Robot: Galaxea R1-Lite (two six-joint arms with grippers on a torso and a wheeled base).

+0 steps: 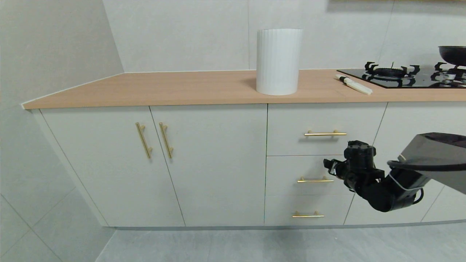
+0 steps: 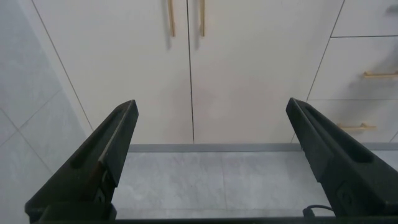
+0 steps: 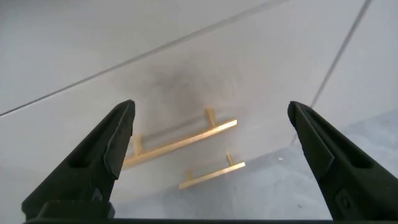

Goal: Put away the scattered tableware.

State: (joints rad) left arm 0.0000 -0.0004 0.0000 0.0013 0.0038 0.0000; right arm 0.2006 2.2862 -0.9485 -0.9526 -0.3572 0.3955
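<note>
A white utensil with a dark tip [image 1: 354, 84] lies on the wooden countertop [image 1: 182, 87], just left of the gas hob. A tall white ribbed holder [image 1: 279, 62] stands on the counter to its left. My right gripper [image 1: 329, 165] [image 3: 211, 112] is open and empty, held below counter height in front of the drawer stack, close to the middle drawer's gold handle [image 1: 315, 179] [image 3: 180, 142]. My left gripper [image 2: 211, 109] is open and empty, low down, facing the base of the double cabinet doors [image 2: 189, 68] and the floor.
A black gas hob [image 1: 404, 76] with a dark pan [image 1: 453, 54] sits at the counter's right end. There are three stacked drawers, with top handle [image 1: 325, 134] and bottom handle [image 1: 308, 215] [image 3: 212, 173]. Double doors [image 1: 156, 163] are to their left. Grey tiled floor [image 1: 255, 247] lies below.
</note>
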